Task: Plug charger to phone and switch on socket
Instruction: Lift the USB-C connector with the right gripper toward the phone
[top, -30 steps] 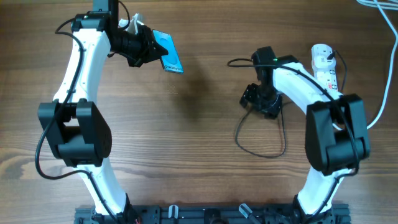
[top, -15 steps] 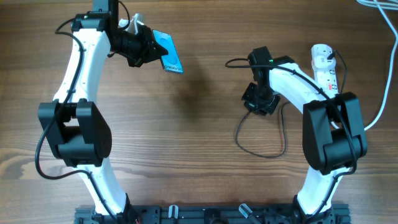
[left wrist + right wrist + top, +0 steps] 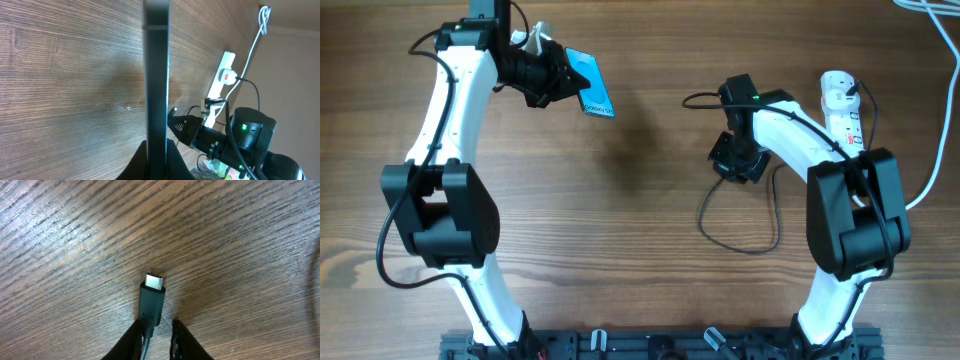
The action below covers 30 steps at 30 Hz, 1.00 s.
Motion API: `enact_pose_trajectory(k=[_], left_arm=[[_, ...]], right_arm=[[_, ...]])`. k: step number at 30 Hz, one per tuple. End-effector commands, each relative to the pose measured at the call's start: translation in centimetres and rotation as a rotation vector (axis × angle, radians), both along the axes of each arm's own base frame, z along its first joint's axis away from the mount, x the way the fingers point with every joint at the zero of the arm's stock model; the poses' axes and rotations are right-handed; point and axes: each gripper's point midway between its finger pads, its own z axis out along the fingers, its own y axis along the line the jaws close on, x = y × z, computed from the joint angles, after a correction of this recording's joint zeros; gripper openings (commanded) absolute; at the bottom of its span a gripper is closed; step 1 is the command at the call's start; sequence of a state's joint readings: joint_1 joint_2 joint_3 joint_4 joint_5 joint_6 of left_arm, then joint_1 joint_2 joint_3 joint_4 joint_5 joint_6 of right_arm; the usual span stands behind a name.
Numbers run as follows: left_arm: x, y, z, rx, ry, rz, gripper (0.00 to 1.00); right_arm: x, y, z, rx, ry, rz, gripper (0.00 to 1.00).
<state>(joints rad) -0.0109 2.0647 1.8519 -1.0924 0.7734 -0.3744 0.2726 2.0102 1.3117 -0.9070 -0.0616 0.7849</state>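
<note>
Where the wood-grain table [image 3: 75,75] ends, plain beige surface [image 3: 300,75] beyond.

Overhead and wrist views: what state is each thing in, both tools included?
phone, held aloft and tilted, with nothing plugged into it.
left tool, shut on the phone.
charger, connector bare and not in the phone, cable in a slack loop.
right tool, fingers either side of the charger just behind its connector, firm grip unclear.
socket, lying flat, switch position unreadable.
</note>
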Motion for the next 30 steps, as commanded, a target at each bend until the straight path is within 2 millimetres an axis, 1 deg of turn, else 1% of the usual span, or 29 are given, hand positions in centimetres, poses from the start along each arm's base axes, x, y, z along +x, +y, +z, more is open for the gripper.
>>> enact_pose_trajectory(k=[1,8,10,11,13,30], left_arm=[[-0.13,-0.17,1.76,-0.009,-0.059,-0.022,0.04],[-0.13,-0.17,1.76,-0.009,-0.059,-0.022,0.04],[-0.13,-0.17,1.76,-0.009,-0.059,-0.022,0.04],[-0.13,-0.17,1.76,-0.009,-0.059,-0.022,0.04],[-0.13,-0.18,1.77,-0.01,-0.056,-0.019,0.04],[-0.14,-0.22,1.8,-0.014,-0.054,-0.018,0.04]], right_arm=[[0.17,0.05,-0.73,-0.016,0.008,0.003,0.18],[0.13,0.11,-0.72,-0.012,0.01,0.003,0.18],[0.13,0.11,-0.72,-0.012,0.01,0.003,0.17],[0.13,0.1,-0.72,-0.012,0.01,0.003,0.14],[0.14,0.11,-0.72,-0.012,0.01,0.002,0.13],[0.23,0.12,-0.73,-0.011,0.007,0.002,0.12]])
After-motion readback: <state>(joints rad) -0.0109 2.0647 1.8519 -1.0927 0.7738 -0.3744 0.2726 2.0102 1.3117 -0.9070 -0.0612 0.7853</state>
